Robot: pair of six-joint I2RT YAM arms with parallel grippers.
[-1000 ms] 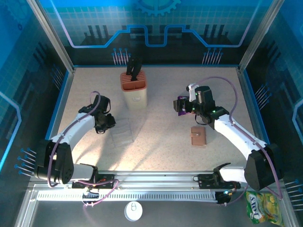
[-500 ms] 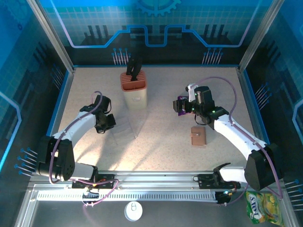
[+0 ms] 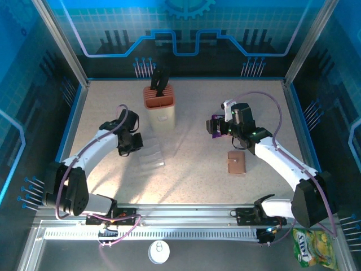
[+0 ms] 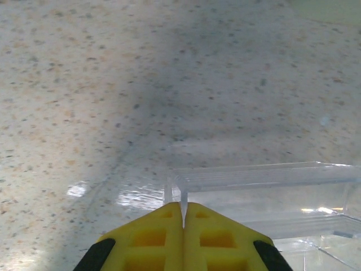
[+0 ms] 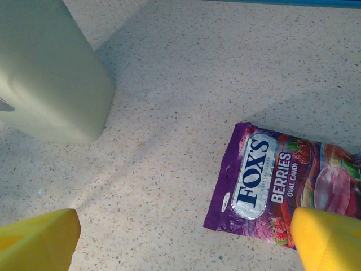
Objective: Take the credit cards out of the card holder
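The card holder (image 3: 236, 163) is a small brown wallet lying closed on the table, right of centre. The credit cards are hidden. My left gripper (image 3: 131, 145) (image 4: 183, 204) is shut on the thin upright wall of a clear plastic box (image 3: 150, 156) (image 4: 265, 189), far to the left of the card holder. Up and to the left of the card holder, my right gripper (image 3: 221, 125) (image 5: 183, 240) hovers open over the table with nothing between its yellow fingers (image 5: 39, 240).
A purple Fox's candy packet (image 3: 214, 125) (image 5: 271, 180) lies just under the right gripper. A beige knife block (image 3: 160, 104) (image 5: 51, 73) stands at the back centre. Blue walls enclose the table; a green packet (image 3: 309, 248) lies outside at the near right.
My left gripper has shut on the clear box's wall and shifted slightly right and away, taking the box with it. The right arm has not moved.
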